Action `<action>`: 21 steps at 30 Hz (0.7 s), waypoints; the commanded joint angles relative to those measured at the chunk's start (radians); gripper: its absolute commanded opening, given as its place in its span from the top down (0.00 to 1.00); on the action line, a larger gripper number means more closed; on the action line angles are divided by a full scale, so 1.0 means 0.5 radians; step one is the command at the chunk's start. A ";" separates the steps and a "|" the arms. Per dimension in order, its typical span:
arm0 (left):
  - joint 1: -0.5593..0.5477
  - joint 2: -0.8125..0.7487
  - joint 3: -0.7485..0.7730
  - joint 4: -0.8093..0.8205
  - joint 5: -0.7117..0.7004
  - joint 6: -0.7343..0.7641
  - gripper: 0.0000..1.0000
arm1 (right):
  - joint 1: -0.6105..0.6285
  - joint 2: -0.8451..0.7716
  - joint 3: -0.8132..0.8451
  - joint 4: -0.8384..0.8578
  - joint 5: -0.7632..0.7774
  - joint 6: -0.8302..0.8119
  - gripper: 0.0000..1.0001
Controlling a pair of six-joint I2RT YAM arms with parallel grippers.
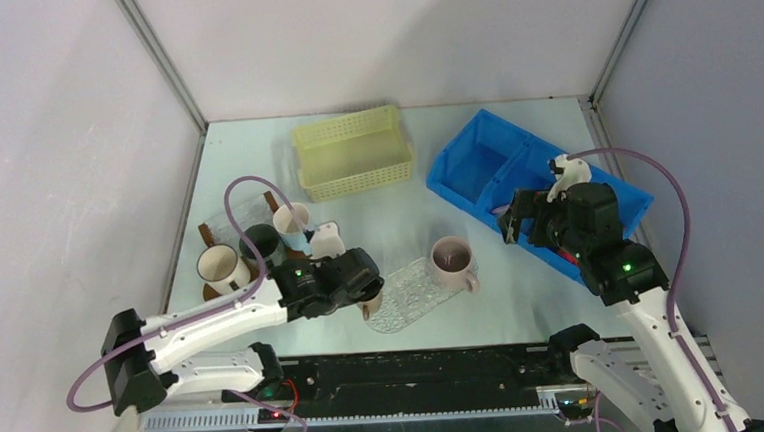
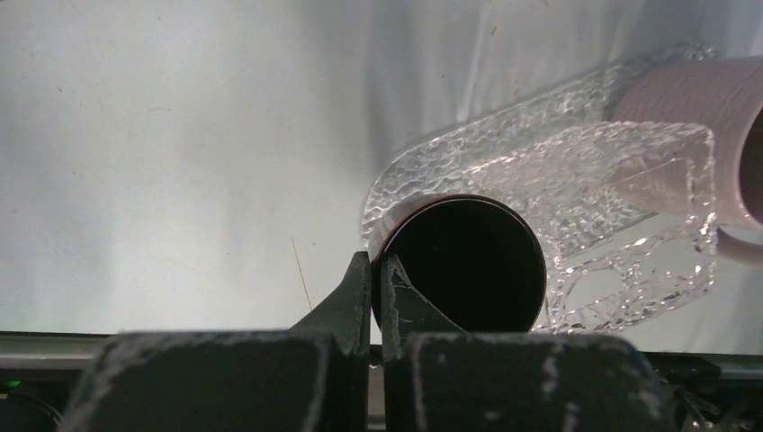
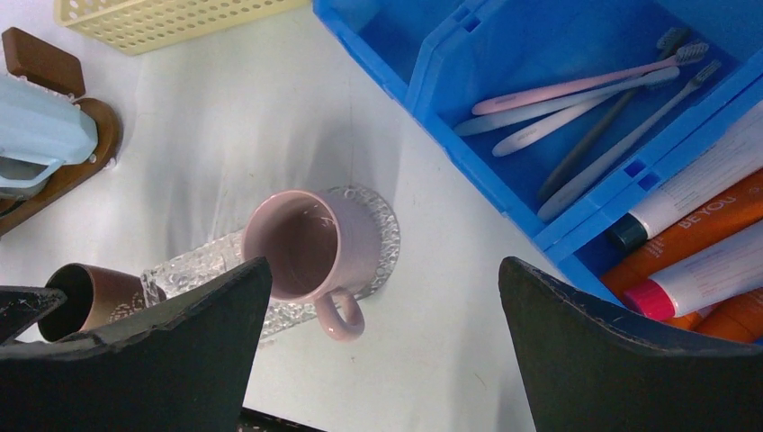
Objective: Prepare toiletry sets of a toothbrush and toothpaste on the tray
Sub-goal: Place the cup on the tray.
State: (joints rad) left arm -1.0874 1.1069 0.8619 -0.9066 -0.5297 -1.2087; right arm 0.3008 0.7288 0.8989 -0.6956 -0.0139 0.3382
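I have the left claw [image 2: 375, 274] pinched narrow on the thin rim of a round brown mug [image 2: 468, 261], 1 finger outside the wall and 1 inside its dark hollow; the mug sits at 1 end of the tray [image 2: 630, 279], an oblong slab of clear, pebbled glass; a finely ribbed pale pink mug [image 3: 310, 243] with a loop handle stands at the other end. My right claw [image 3: 385, 270] hangs wide, holding nothing, above the white counter [image 3: 225, 135] beside the blue plastic bin [image 3: 432, 63]. The slim toothbrushes [image 3: 576, 90], pink, white and grey, lie crossed in 1 compartment of that bin; the flat tubes [image 3: 711, 225], orange and white, lie in the next.
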 commanded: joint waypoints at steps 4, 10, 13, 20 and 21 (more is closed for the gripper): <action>-0.062 0.088 -0.016 0.129 0.052 -0.110 1.00 | -0.001 -0.034 -0.044 0.058 0.028 -0.046 0.01; -0.073 0.124 -0.038 0.123 0.068 -0.132 0.98 | 0.004 -0.034 -0.060 0.070 0.028 -0.048 0.01; -0.075 0.136 -0.060 0.136 0.082 -0.141 0.94 | 0.007 -0.030 -0.071 0.076 0.028 -0.049 0.01; -0.081 0.166 -0.076 0.170 0.113 -0.117 0.83 | 0.008 -0.021 -0.086 0.094 0.028 -0.045 0.01; -0.086 0.163 -0.079 0.171 0.112 -0.117 0.81 | 0.008 -0.019 -0.086 0.094 0.028 -0.046 0.01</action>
State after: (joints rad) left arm -1.1191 1.1900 0.8211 -0.8551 -0.4660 -1.2427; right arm 0.3019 0.7235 0.8555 -0.6926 -0.0113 0.3279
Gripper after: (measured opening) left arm 0.162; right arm 0.993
